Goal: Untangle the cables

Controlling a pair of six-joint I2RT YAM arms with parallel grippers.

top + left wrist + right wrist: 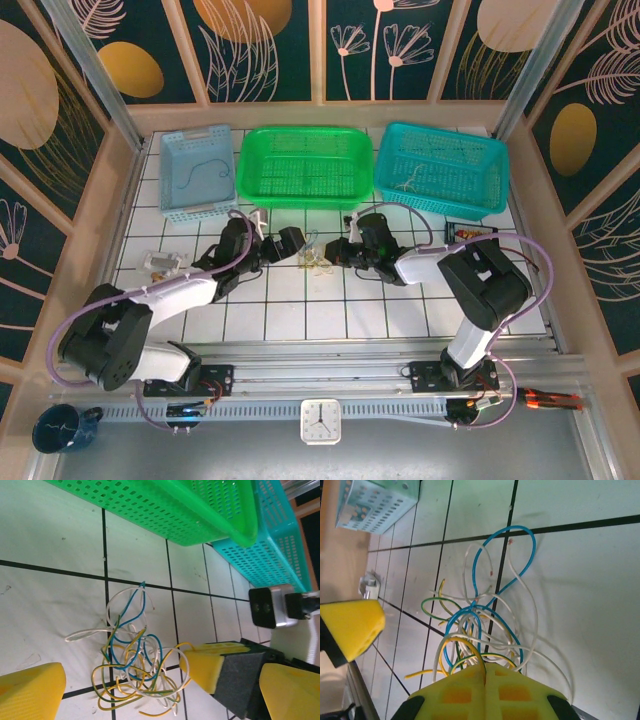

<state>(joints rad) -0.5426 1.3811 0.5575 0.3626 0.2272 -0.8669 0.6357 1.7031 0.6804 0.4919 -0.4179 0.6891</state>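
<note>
Near the middle of the table, just in front of the green basket, the cables lie in one loose clump of blue, yellow, white and green loops. The clump sits between the two grippers.

Right gripper: pads pressed together, clamped on a few strands at the clump's edge. The other loops fan away from its fingertips across the tile.

Left gripper: fingers spread wide, holding nothing. The clump lies between them and just ahead.

The clump has no clear long axis, and its free ends point several ways. Judgement: the left arm is the one free to take hold, and it should pick a loop clear of the clamped strands.

Containers along the far edge:
- Light blue basket, far left: one thin dark wire.
- Teal basket, far right: one pale wire.
- Green basket: empty.
</note>
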